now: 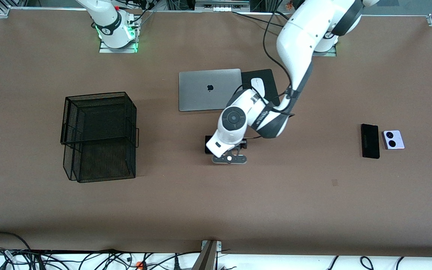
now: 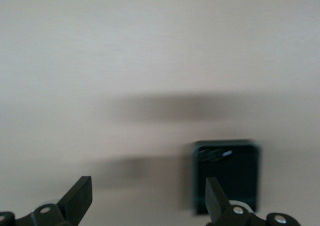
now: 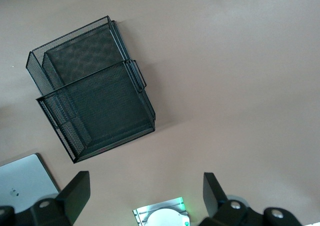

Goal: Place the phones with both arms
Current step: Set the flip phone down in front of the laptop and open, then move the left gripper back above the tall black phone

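Left gripper (image 2: 149, 196) hangs low over mid-worktop (image 1: 313, 195), jaws spread, empty. Black folded phone (image 2: 227, 173) lies flat under it, off-centre: one finger overlaps it, the other stands over bare worktop. Judgement: shift sideways toward the phone before closing.

Long black phone (image 1: 370, 141) and lilac-white phone (image 1: 393, 140) lie side by side near the left arm's end.

Right gripper (image 3: 145, 193) waits raised, jaws apart, near its own arm's base.
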Available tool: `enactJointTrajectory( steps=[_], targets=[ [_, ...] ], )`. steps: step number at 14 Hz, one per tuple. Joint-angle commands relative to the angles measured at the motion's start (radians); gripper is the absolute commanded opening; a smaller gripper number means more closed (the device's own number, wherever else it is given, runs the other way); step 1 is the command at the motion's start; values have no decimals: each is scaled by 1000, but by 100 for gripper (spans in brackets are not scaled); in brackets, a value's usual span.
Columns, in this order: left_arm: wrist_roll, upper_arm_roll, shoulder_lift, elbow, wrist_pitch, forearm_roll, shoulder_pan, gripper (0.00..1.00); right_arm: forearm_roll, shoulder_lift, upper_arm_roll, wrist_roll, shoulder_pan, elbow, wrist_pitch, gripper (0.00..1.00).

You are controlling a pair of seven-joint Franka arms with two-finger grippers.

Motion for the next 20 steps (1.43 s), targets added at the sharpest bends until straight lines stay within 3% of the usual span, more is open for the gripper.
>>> enactJointTrajectory(
  steps=[1,6,9,13,16,20],
  targets=[
    [210,-2,-135,-133,-157,4,106,100,12,0,0,-6,-3,13,-16,100],
    [517,-4,-339,-387,-201,109,313,100,12,0,0,-6,-3,13,-16,100],
    [669,-4,-398,-469,-172,160,434,100,12,0,0,-6,-3,13,-16,100],
    [721,-15,-484,-689,92,160,649,100,12,0,0,-6,-3,13,-16,100],
    [888,-18,-481,-710,149,148,813,100,12,0,0,-6,-3,13,-16,100],
    [892,-18,-464,-797,319,131,907,100,12,0,0,-6,-3,13,-16,100]
  ],
)
